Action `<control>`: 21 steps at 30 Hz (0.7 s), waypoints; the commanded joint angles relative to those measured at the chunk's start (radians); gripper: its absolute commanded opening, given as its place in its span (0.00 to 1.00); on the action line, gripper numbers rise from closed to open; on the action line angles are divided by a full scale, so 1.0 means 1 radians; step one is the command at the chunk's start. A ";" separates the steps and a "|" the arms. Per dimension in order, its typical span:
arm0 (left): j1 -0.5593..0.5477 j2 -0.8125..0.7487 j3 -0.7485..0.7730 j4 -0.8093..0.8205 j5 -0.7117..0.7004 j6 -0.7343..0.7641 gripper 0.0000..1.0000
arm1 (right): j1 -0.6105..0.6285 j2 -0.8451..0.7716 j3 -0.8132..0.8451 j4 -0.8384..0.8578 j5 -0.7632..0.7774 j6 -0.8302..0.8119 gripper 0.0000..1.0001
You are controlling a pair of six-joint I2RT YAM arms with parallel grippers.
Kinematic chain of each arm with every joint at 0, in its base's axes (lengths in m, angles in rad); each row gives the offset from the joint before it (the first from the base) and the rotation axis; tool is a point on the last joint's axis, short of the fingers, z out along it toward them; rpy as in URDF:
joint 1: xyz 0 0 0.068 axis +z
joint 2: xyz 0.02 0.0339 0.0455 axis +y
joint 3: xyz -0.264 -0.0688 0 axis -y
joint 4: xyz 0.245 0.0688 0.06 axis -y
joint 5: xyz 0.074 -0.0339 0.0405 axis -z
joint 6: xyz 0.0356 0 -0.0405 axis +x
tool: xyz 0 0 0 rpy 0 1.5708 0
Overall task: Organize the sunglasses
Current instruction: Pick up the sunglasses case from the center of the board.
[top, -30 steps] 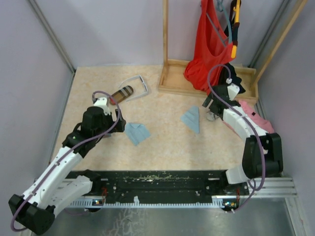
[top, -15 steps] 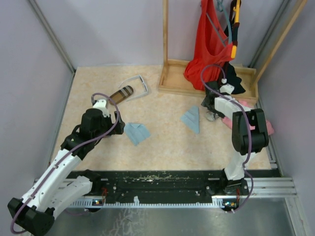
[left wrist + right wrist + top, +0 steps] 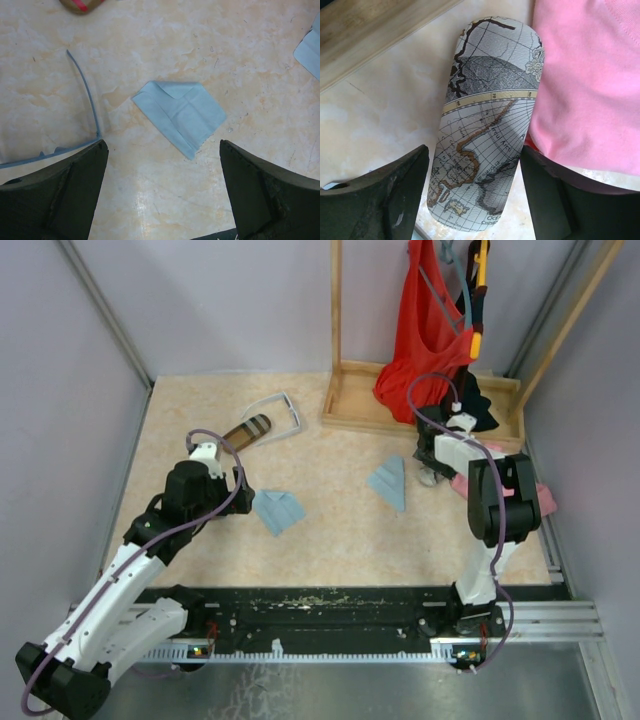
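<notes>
The pale-framed sunglasses point(image 3: 280, 415) lie at the back left, next to a brown-striped case point(image 3: 248, 430). In the left wrist view the thin frame of another pair of sunglasses point(image 3: 92, 112) lies just left of my left gripper point(image 3: 162, 145). That pair is mostly hidden under the arm in the top view. My left gripper point(image 3: 238, 490) is open over bare table, close to a light blue cloth point(image 3: 180, 117). My right gripper point(image 3: 474, 150) is open astride a grey map-patterned case point(image 3: 490, 100). A small gap shows at the left finger point(image 3: 395, 200).
A pink cloth point(image 3: 590, 75) lies against the right side of the map case. A wooden tray point(image 3: 350, 405) holding a red bag point(image 3: 430, 330) stands at the back right. A second blue cloth point(image 3: 388, 482) lies mid-table, left of the right gripper point(image 3: 432, 465).
The right arm has folded its elbow in toward the map case, and its jaws have narrowed around the case. The left arm has not moved.
</notes>
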 commanded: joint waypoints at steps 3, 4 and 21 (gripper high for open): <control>-0.003 -0.013 -0.008 0.001 0.007 0.014 0.97 | -0.011 0.003 0.009 0.021 -0.007 0.002 0.63; -0.003 -0.013 -0.009 0.001 0.006 0.015 0.97 | -0.010 0.000 0.004 0.025 -0.011 0.001 0.61; -0.002 -0.069 -0.022 0.001 -0.046 -0.014 0.99 | 0.084 -0.266 -0.121 0.056 -0.041 -0.177 0.43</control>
